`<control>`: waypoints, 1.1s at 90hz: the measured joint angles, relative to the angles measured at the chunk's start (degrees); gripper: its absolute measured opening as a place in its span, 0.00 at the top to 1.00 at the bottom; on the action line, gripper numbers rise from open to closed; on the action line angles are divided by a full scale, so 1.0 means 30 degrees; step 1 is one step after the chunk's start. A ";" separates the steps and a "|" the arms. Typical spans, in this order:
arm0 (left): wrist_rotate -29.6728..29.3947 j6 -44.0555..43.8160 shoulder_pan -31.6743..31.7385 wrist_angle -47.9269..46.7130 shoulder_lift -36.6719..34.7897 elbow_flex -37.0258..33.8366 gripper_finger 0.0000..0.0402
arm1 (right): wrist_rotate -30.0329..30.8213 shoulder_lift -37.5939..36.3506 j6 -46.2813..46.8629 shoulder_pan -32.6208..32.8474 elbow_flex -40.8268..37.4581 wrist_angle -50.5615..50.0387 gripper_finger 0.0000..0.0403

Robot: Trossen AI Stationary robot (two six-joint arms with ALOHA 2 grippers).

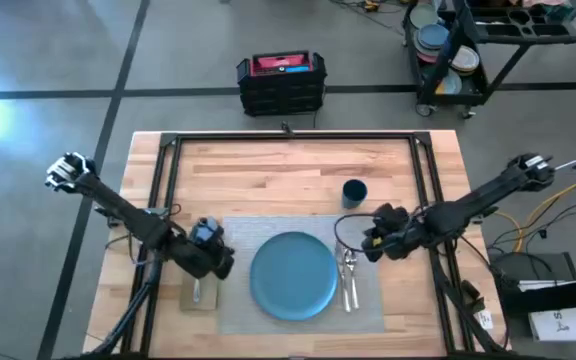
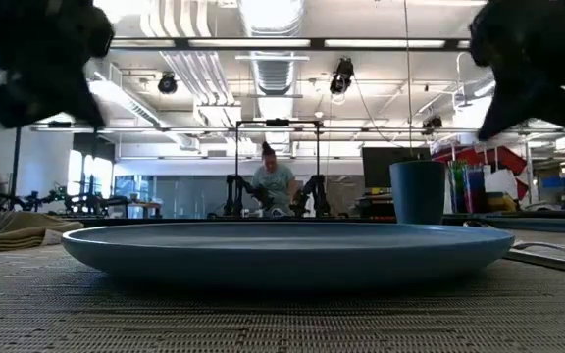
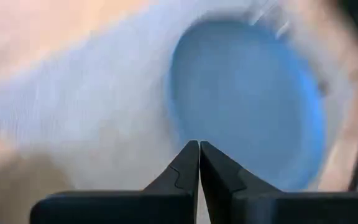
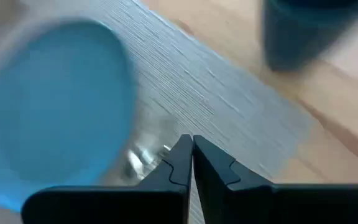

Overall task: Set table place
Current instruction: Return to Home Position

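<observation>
Far half of table (image 1: 268, 175): bare wood, open passage. Only cup (image 1: 354, 192) stands there, right of centre, just beyond far edge of mat (image 1: 243, 240).
Near half crowded: plate (image 1: 293, 275) at mat centre, cutlery (image 1: 349, 278) just right of plate, napkin (image 1: 200, 293) beside mat's left edge.
Left gripper (image 1: 220, 262) hangs between napkin and plate, fingers pressed together.
Right gripper (image 1: 371, 242) hangs over mat's far right corner, between cup and cutlery, fingers together.
Black frame rails (image 1: 166, 180) hem table on both sides.
Mat strip beyond plate free.

Robot lab: ceiling ducts (image 2: 268, 20), 2nd arm rig (image 2: 278, 123).
</observation>
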 joint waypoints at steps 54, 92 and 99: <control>1.4249 1.8289 1.7510 0.8772 -0.4215 -0.0029 1.00 | -0.2238 -0.9302 -1.6122 -1.0123 0.0022 0.9836 1.00; 1.4943 1.7046 1.7970 0.9484 -0.3780 -0.0132 1.00 | -1.3089 -0.8844 -1.4235 -1.7832 -0.0041 0.8186 1.00; 1.1470 1.7459 1.5068 0.9890 -0.4281 -0.0501 1.00 | -1.0689 -0.9433 -1.4274 -1.5440 -0.0262 0.8428 1.00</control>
